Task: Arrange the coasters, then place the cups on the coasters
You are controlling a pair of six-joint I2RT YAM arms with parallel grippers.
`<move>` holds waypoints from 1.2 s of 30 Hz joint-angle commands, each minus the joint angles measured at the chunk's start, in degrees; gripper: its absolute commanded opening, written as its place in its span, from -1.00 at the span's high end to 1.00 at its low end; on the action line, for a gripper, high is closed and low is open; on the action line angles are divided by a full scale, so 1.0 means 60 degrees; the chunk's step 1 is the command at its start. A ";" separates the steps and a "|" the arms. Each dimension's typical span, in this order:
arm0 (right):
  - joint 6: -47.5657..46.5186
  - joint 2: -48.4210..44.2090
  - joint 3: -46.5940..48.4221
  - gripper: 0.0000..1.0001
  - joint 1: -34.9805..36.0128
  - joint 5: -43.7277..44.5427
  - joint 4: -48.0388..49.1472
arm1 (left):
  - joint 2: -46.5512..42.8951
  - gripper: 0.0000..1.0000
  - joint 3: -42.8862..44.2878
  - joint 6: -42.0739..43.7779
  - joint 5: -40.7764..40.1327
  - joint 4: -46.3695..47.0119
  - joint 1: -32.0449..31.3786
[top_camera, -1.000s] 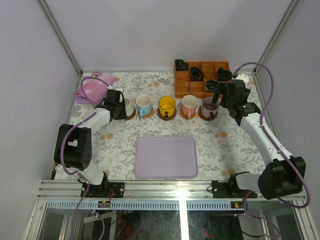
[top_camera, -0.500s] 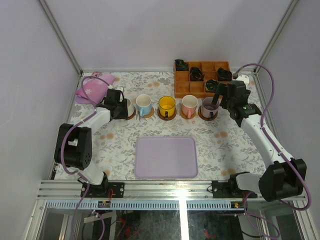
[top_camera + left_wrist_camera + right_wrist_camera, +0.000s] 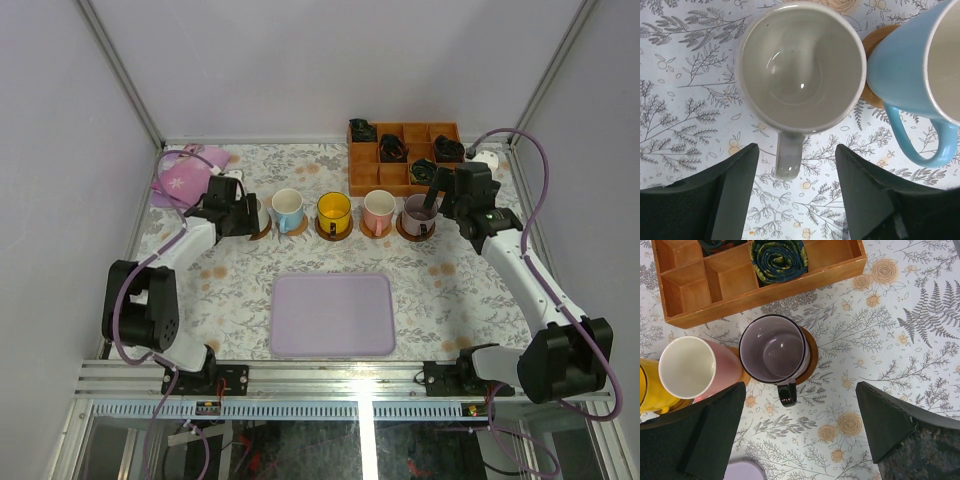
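Left gripper (image 3: 796, 152): we are seeing it open, fingers straddling the handle of the white cup (image 3: 800, 65), touching nothing.
Right gripper (image 3: 801, 387): we are seeing it spread wide, empty, arm reaching over the purple cup (image 3: 774, 349) on its coaster (image 3: 811, 354).

Ahead of the black left fingers (image 3: 705, 200), a cream cup (image 3: 801, 65) is showing a pale inside; to its right, a blue cup (image 3: 905, 70) and a brown coaster (image 3: 871, 40) are showing. Ahead of the black right fingers (image 3: 700, 435), a purple cup (image 3: 774, 349) and a pink cup (image 3: 690, 367) are standing. The cloth (image 3: 900, 325) is carrying grey ferns and orange roses.
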 commanded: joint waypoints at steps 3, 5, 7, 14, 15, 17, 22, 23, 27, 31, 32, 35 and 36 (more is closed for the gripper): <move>-0.0118 -0.0597 0.0138 -0.99 -0.0039 0.0202 0.0046 | -0.1094 -0.35 0.0285 -0.0149 -0.0451 -0.0740 -0.0017; -0.0234 -0.0725 0.0165 -0.99 -0.0033 0.0314 0.0090 | -0.1481 -0.55 0.0465 -0.0216 -0.0486 -0.0973 -0.0028; -0.0358 -0.0814 0.0197 -0.98 -0.0043 0.0493 0.0117 | -0.1899 -0.76 0.0683 -0.0390 -0.0615 -0.1178 -0.0025; -0.0657 -0.0938 0.0421 -0.99 -0.0680 0.0960 -0.0058 | -0.2769 -1.00 0.1626 -0.1395 -0.3092 -0.2239 0.0043; -0.0649 -0.1006 0.0411 -0.99 -0.0900 0.0975 -0.0052 | -0.2754 -1.00 0.1879 -0.1579 -0.3547 -0.2554 0.0120; -0.0556 -0.1185 0.0378 -0.99 -0.1432 0.0891 -0.0092 | -0.2654 -1.00 0.2396 -0.1837 -0.4254 -0.3156 0.0336; -0.0217 -0.1754 0.0152 -0.99 -0.2829 0.0310 -0.0201 | -0.2686 -1.00 0.2591 -0.1509 -0.4445 -0.3417 0.1051; -0.0114 -0.1888 0.0099 -0.98 -0.3077 0.0301 -0.0232 | -0.2705 -1.00 0.2551 -0.1529 -0.4391 -0.3411 0.1235; 0.0158 -0.2507 -0.0261 -0.99 -0.3387 0.0373 -0.0095 | -0.2991 -1.00 0.2235 -0.1667 -0.3145 -0.3160 0.2339; 0.0216 -0.2785 -0.0350 -0.99 -0.3423 0.0255 -0.0252 | -0.3381 -1.00 0.2057 -0.1465 -0.3140 -0.3006 0.2706; 0.0222 -0.2804 -0.0342 -0.99 -0.3423 0.0204 -0.0330 | -0.3530 -1.00 0.2001 -0.1430 -0.3265 -0.2915 0.2703; 0.0195 -0.2894 -0.0384 -0.99 -0.3423 0.0152 -0.0465 | -0.3937 -1.00 0.1705 -0.1459 -0.3751 -0.2554 0.2703; 0.0183 -0.2930 -0.0411 -0.98 -0.3412 0.0134 -0.0486 | -0.4024 -1.00 0.1638 -0.1457 -0.3827 -0.2525 0.2709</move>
